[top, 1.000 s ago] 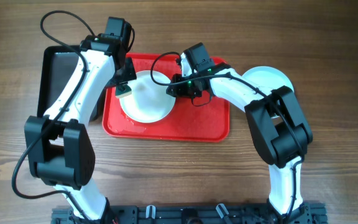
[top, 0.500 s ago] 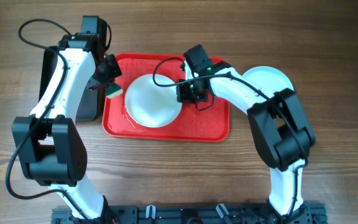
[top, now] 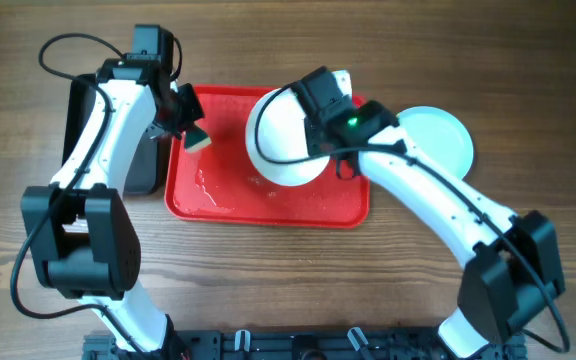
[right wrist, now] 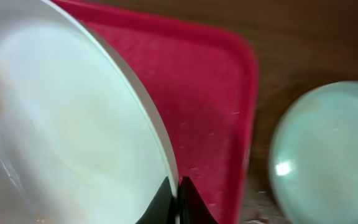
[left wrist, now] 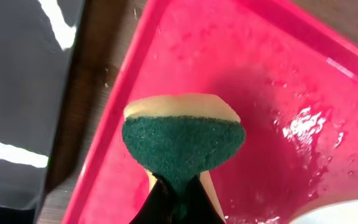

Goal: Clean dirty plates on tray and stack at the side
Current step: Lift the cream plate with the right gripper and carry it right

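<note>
A white plate (top: 280,140) hangs tilted above the red tray (top: 268,205), its rim pinched by my right gripper (top: 318,135), which is shut on it. In the right wrist view the plate (right wrist: 61,124) fills the left side, its rim held in the right gripper (right wrist: 178,193). A pale aqua plate (top: 438,138) lies on the table to the right of the tray and also shows in the right wrist view (right wrist: 328,155). My left gripper (top: 194,136) is shut on a green-and-yellow sponge (left wrist: 182,140) over the tray's left edge (left wrist: 110,143).
A black tray (top: 93,130) sits on the wood left of the red tray, under the left arm. Wet patches (top: 213,185) glisten on the red tray's floor. The table is brown wood.
My right gripper shut on the white plate's rim and lifted it up and to the right off the tray. The left gripper kept the sponge near the tray's left edge.
</note>
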